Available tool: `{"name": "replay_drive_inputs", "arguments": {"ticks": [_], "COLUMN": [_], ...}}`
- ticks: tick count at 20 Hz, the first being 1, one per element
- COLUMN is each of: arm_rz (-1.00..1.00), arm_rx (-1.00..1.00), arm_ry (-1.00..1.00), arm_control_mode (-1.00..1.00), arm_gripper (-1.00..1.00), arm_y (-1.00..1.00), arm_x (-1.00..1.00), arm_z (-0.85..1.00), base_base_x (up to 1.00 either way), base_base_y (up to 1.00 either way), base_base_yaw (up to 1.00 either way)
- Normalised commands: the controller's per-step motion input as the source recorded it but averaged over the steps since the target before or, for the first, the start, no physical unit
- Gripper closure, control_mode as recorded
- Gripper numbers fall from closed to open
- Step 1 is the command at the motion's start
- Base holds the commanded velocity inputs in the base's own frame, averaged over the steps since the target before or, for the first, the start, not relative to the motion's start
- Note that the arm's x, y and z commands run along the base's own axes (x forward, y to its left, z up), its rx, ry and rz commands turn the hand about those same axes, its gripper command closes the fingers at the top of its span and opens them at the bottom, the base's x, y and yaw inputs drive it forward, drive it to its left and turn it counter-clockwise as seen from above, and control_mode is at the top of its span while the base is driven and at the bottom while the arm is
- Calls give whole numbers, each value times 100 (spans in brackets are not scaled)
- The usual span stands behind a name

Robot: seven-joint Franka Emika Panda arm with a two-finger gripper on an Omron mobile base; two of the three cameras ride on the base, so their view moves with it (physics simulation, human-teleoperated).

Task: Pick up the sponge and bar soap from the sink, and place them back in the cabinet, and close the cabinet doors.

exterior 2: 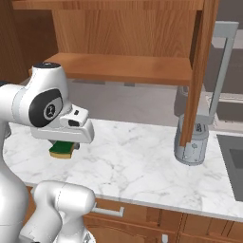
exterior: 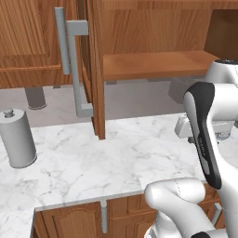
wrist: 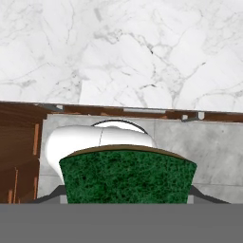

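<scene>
Hanging under the white robot hand, the small flat sponge (exterior 2: 61,150) with its dark green top and yellow layer is up off the white marble counter (exterior 2: 137,166), clamped between the two dark fingers of the gripper (exterior 2: 62,148). From the hand view its rough green face (wrist: 128,176) spreads across the bottom of the picture, with the marble and the wooden counter edge beyond it. Above the counter the large brown wooden wall cabinet (exterior: 153,65) stands open, its plain shelf bare. One tall brown door (exterior: 96,69) with a long grey bar handle (exterior: 76,69) juts out over the counter on the left; the other door (exterior 2: 198,71) swings out on the right, in front of a grey metal canister (exterior 2: 192,142). A corner of the dark grey sink (exterior 2: 232,161) shows at the far right. A grey cylindrical container (exterior: 17,138) stands on the counter at the left.
</scene>
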Motion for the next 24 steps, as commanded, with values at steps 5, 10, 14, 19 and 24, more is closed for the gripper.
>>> {"name": "replay_drive_inputs", "arguments": {"ticks": [5,10,14,19,24], "arm_rz": [0,0,0,0,0], "arm_rx": [0,0,0,0,0], "arm_ry": [0,0,0,0,0], "arm_control_mode": [100,100,100,100,100], "arm_gripper": [100,100,100,100,100], "arm_y": [0,0,0,0,0], "arm_x": [0,0,0,0,0], "arm_z": [0,0,0,0,0], "base_base_x": [0,0,0,0,0], "base_base_y": [0,0,0,0,0], "base_base_yaw": [0,0,0,0,0]}}
